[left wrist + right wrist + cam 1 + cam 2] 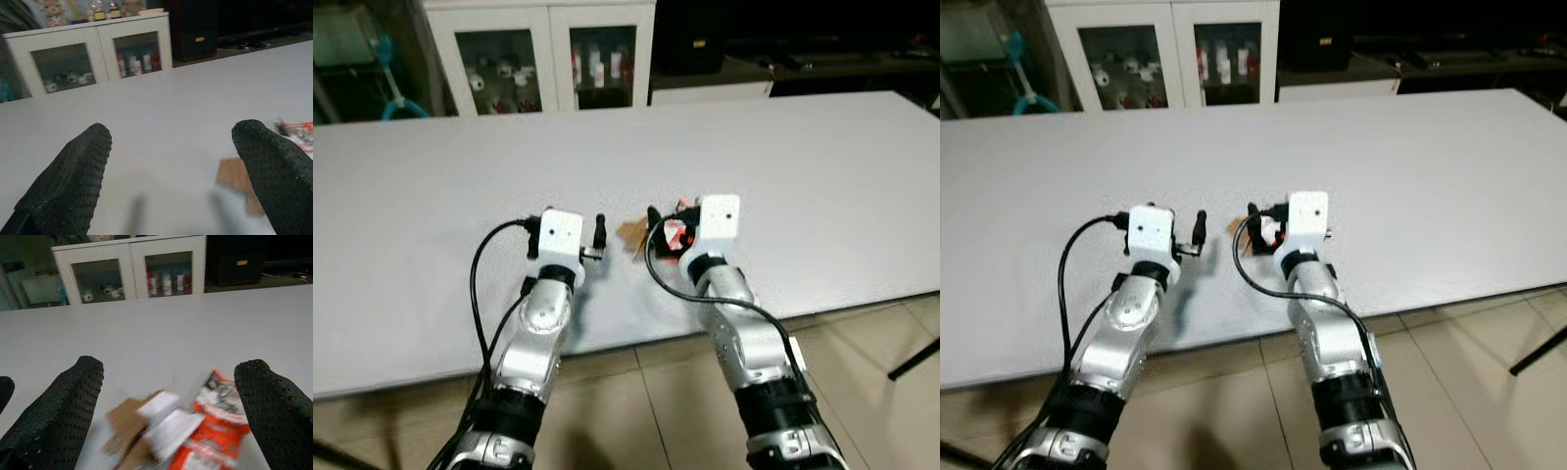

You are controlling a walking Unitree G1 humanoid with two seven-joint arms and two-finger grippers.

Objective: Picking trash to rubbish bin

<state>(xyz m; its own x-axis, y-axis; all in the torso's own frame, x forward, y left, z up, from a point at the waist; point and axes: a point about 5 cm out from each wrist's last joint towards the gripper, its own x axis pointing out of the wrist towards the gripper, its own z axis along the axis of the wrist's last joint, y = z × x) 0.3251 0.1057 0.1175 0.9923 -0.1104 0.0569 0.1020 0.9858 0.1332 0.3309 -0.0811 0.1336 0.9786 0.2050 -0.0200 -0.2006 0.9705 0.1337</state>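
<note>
Right wrist view: trash (176,431) lies below the right gripper's (168,396) spread fingers, untouched.

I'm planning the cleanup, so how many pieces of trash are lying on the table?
3 visible: a brown cardboard scrap, a white crumpled paper and a red-and-white wrapper, clustered below the open right gripper's fingers. More may hide beneath.

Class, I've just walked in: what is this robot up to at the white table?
The robot has both arms out over the white table. Its right gripper is open above a small pile of trash: a red and white wrapper and a brown cardboard scrap. Nothing is gripped yet. The left gripper hovers open just beside the pile.
</note>
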